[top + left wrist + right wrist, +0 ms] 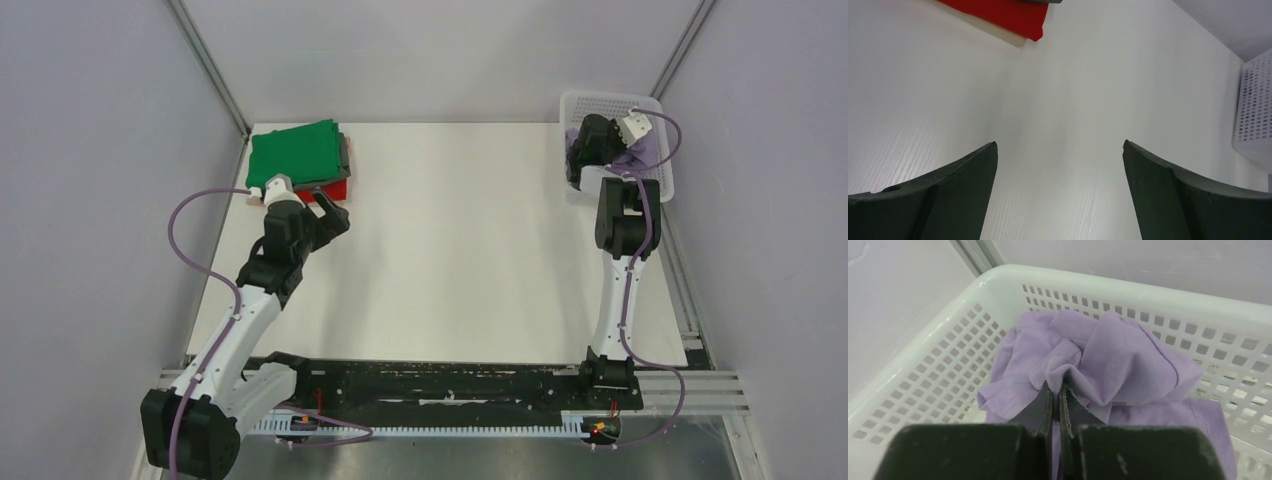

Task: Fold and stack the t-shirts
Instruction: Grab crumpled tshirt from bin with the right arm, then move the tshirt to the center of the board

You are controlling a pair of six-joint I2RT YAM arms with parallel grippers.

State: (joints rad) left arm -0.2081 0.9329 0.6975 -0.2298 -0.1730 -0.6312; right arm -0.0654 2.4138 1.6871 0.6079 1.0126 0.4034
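- Right tool point(1057, 388) clamps a ridge of the crumpled lavender cloth t-shirt point(1118, 355) inside the white plastic mesh basket point(1128, 290) — seemingly to lift it out.
- Left tool point(1060, 144) gapes empty over the white desk point(1073, 75) — free to help.

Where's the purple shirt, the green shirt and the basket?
purple t-shirt point(1118, 355): right wrist view, its bunched-up middle.
green t-shirt point(295, 155): top external view, its flat middle.
white mesh basket point(943, 380): right wrist view, its left wall.

White matte table point(450, 260) boxed in by plain pale-grey walls point(90, 180) on 3 sides, alu posts point(208, 65) in far corners, metal rail point(695, 383) along near edge, even diffuse light.
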